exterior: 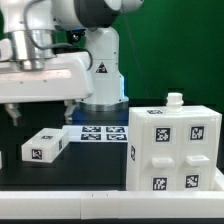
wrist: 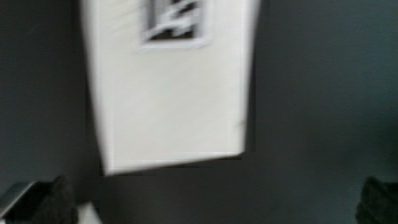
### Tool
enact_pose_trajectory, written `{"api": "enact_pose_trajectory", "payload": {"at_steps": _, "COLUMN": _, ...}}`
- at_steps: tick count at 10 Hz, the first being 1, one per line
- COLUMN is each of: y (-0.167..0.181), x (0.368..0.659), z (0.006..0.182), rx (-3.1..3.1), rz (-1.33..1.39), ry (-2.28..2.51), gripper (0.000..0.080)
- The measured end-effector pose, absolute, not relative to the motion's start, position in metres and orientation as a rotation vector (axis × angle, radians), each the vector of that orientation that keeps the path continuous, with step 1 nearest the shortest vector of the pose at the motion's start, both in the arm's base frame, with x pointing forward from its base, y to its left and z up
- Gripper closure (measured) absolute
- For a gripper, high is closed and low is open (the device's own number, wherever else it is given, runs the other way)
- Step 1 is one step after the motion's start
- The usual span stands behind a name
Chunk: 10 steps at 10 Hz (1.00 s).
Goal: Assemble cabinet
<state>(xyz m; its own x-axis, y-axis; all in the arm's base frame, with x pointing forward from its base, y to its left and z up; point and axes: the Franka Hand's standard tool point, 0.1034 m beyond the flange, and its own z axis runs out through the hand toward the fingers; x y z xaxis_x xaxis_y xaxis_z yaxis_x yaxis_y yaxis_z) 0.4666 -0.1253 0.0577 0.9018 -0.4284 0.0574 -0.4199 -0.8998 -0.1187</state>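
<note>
White panel (exterior: 44, 148) lies below the open tool (exterior: 40, 112).

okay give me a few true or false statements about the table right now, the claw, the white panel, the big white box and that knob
1. The claw is open and holds nothing. True.
2. The cabinet box stands on the exterior view's right side. True.
3. A loose white panel leans upright against the box. False: it lies flat on the table, apart from the box, toward the exterior view's left.
4. The knob lies on the marker board. False: it sits on top of the box.
5. The panel carries a black-and-white tag. True.
</note>
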Motion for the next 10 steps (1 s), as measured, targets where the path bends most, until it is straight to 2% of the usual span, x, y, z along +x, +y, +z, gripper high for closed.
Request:
{"api": "enact_pose_trajectory", "payload": {"at_steps": 1, "y": -0.125, "x": 0.461, "z": 0.05, "rx": -2.944, "rz": -0.115, "ry": 0.727, "gripper": 0.0001}}
{"api": "enact_pose_trajectory", "payload": {"at_steps": 5, "y": -0.126, "x": 0.456, "z": 0.048, "rx": -2.973, "rz": -0.088, "ry": 0.661, "gripper": 0.0001}}
{"api": "enact_pose_trajectory", "payload": {"at_steps": 10, "y": -0.144, "x": 0.436, "z": 0.022, "rx": -3.068, "rz": -0.07, "ry": 0.342, "gripper": 0.0001}}
